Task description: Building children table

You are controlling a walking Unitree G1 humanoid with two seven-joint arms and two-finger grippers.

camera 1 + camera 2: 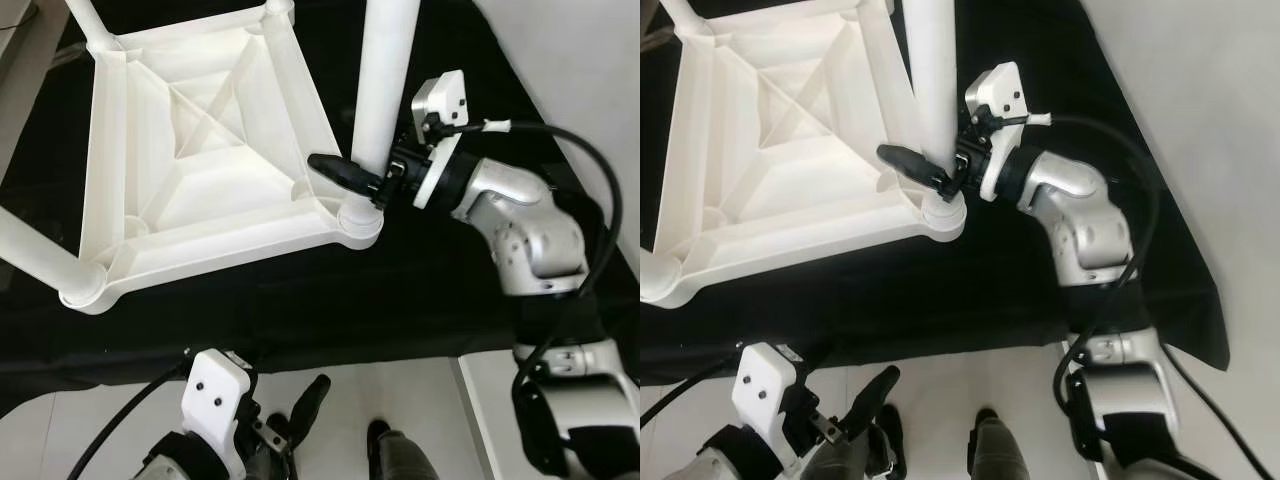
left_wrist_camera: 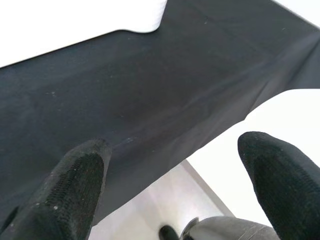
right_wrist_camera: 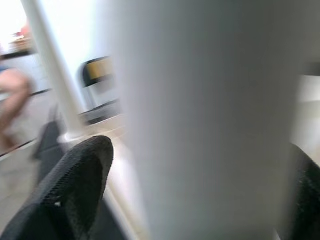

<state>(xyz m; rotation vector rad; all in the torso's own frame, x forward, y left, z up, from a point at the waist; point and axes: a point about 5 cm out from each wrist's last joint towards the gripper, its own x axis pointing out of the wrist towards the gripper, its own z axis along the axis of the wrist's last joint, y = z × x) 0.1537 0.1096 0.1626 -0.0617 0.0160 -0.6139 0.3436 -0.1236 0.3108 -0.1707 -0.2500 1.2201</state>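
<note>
1. The upturned white tabletop [image 1: 200,160] lies on the black cloth [image 1: 330,300], its near right corner close to the cloth's front edge.
2. The right gripper [image 1: 365,182] clasps the leg [image 1: 385,80] low, just above its corner socket [image 1: 358,218]; it should keep the leg plumb and press it straight down.
3. The left gripper [image 1: 300,410] hangs idle over the floor, fingers [image 2: 75,185] wide.

Our right arm [image 1: 520,235] is brushed silver in rounded segments, with black bands at the joints and a thick black cable [image 1: 590,170] looping alongside. Each wrist carries a white boxy camera housing [image 1: 443,100] — the left one [image 1: 215,395] shows two dark screw holes. Our tools have long, black, rough-textured fingers [image 2: 75,185].
</note>
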